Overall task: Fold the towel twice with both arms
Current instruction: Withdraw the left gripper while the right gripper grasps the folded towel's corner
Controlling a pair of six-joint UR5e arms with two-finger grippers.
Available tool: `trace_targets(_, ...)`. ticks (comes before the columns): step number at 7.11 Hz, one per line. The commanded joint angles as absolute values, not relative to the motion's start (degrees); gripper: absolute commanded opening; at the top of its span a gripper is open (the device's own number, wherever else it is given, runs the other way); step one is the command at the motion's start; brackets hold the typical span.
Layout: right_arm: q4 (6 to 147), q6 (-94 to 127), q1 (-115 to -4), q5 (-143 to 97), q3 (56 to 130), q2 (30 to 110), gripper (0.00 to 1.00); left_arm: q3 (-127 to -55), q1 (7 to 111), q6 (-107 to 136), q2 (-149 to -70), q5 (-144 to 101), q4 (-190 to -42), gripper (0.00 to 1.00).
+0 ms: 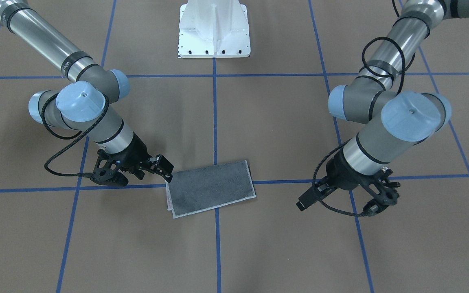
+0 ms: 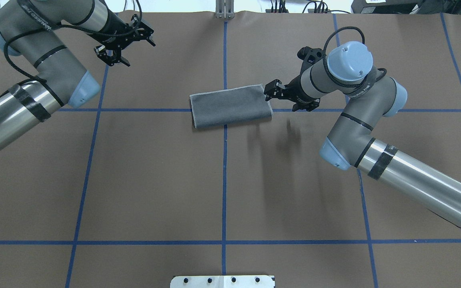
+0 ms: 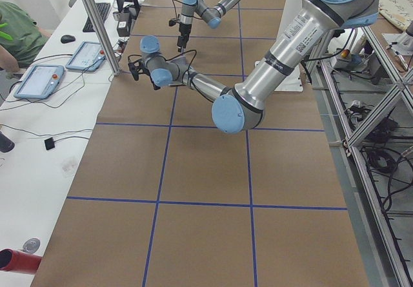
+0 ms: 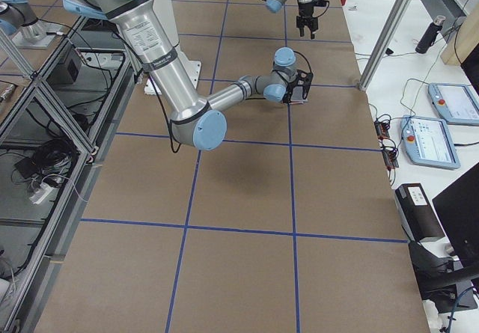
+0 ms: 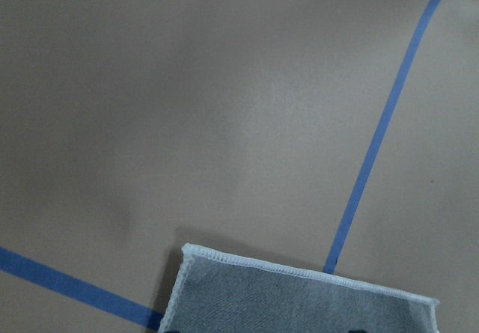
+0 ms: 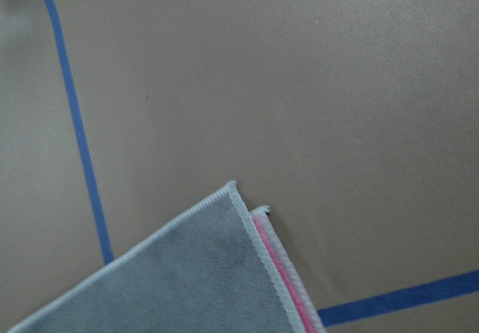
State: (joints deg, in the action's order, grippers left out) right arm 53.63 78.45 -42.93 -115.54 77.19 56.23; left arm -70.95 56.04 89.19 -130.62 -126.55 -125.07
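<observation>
The towel (image 1: 212, 187) lies flat on the brown table, folded into a rectangle with its dark grey face up; it also shows in the overhead view (image 2: 230, 106). The right wrist view shows a corner of the towel (image 6: 187, 273) with a pink strip of the lower layer peeking out. My right gripper (image 1: 165, 167) is open just off the towel's end corner, and the overhead view shows the same right gripper (image 2: 269, 91). My left gripper (image 2: 132, 50) is open, empty and well away from the towel's other end (image 5: 299, 303). The front view shows it wide open (image 1: 340, 203).
The white pedestal base (image 1: 214, 36) stands behind the towel at the table's robot side. Blue tape lines (image 2: 224, 160) grid the brown table. An operators' desk with tablets (image 3: 39, 80) runs along the far edge, with a person in green (image 3: 13, 35) beside it.
</observation>
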Motion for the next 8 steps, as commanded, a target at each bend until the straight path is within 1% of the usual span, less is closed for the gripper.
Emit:
trace_targets(1,59.5,71.2,-42.7,-116.0,79.2,56.2,0.98,-70.9,56.3,87.8,-128.5,-126.7,-125.1,1.0)
trace_targets(5,59.7,71.0,-41.8,-114.9,77.3,53.4,0.97,-70.9,56.2,87.8,-128.2,-126.6,-125.2,1.0)
trace_targets(7,59.6,70.0,-41.0,-112.9,76.7,53.0,0.91,-70.9,56.2,87.8,-128.3,-126.6,-125.2,1.0)
trace_targets(8,59.6,69.8,-41.0,-112.9,76.5,53.0,0.84,-70.9,56.2,87.8,-128.3,-126.5,-125.2,1.0)
